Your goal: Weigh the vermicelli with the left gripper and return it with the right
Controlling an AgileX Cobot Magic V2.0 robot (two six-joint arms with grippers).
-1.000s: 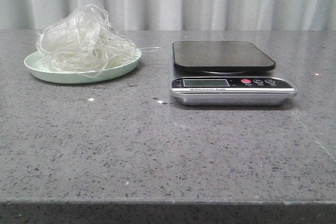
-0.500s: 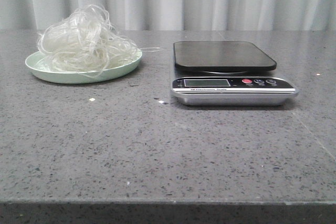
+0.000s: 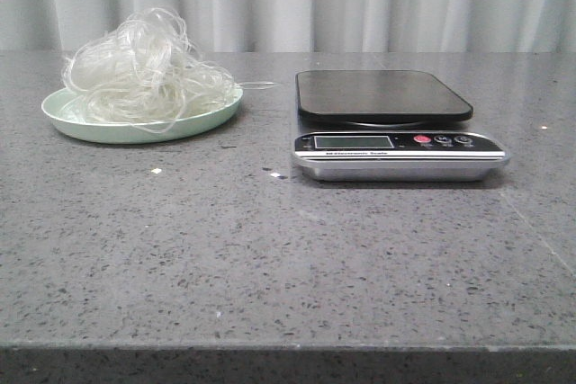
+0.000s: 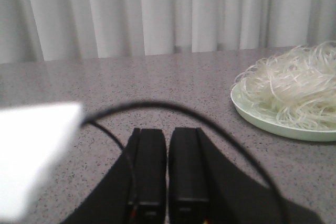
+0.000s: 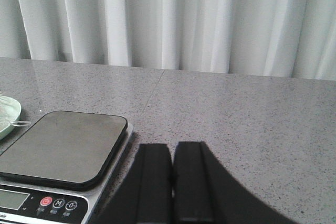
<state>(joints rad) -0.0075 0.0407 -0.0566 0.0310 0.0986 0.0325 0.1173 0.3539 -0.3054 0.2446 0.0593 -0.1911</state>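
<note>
Noodles: the vermicelli (image 3: 142, 65) sits heaped on a pale green plate (image 3: 108, 129) at the table's (image 3: 270, 258) far left; 1 stray strand reaches toward the scale (image 3: 396, 128).
Scale: right of the plate, dark platform bare, small display and red button facing front.
Left gripper (image 4: 168, 169): fingers pressed together, holding nothing, low over the table, plate just beside.
Right gripper (image 5: 172, 182): fingers pressed together, empty, beside the scale.

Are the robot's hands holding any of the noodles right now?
No, nothing is held. The left gripper and right gripper are both shut with nothing between the fingers. The vermicelli sits untouched on the green plate.
</note>
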